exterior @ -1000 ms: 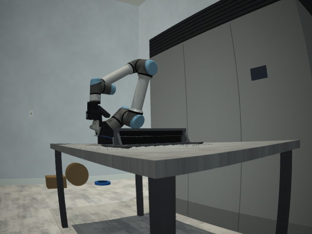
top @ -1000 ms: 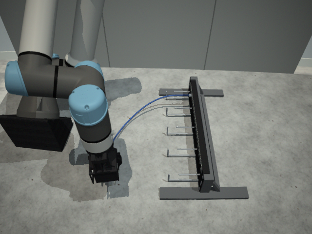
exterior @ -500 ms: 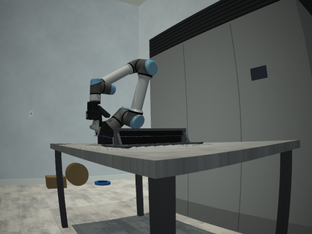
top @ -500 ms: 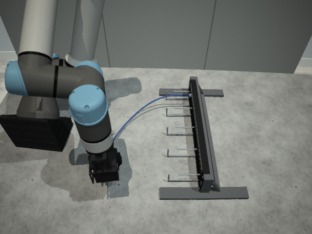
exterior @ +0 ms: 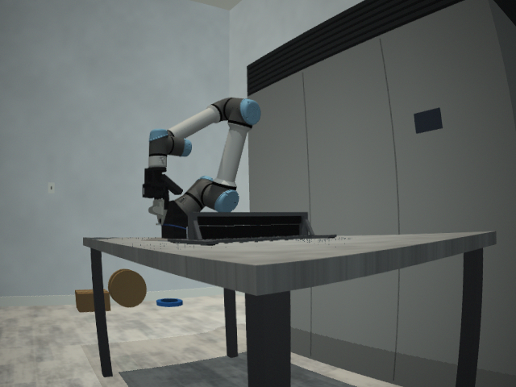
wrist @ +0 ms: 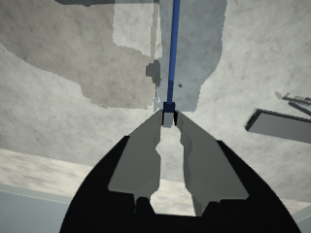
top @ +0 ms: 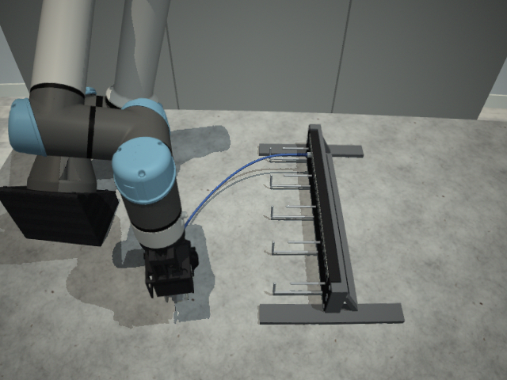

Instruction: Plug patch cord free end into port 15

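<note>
My gripper [wrist: 168,111] is shut on the free plug [wrist: 168,113] of the blue patch cord [wrist: 173,49], held above the table top. In the top view the gripper [top: 172,282] hangs well to the left of the rack [top: 327,221]. The cord [top: 237,173] arcs from behind the wrist to a port near the rack's far end [top: 307,154]. The row of ports runs along the rack's left face. In the exterior view the gripper [exterior: 157,205] is above the table's far left side, beside the rack [exterior: 250,226]. I cannot tell which way the latch faces.
Several L-shaped metal rods [top: 292,214] stick out from the rack's port face toward the gripper. The rack stands upright on two flat feet [top: 331,313]. The arm's black base [top: 57,212] is at the left. One rack foot shows in the wrist view [wrist: 279,125].
</note>
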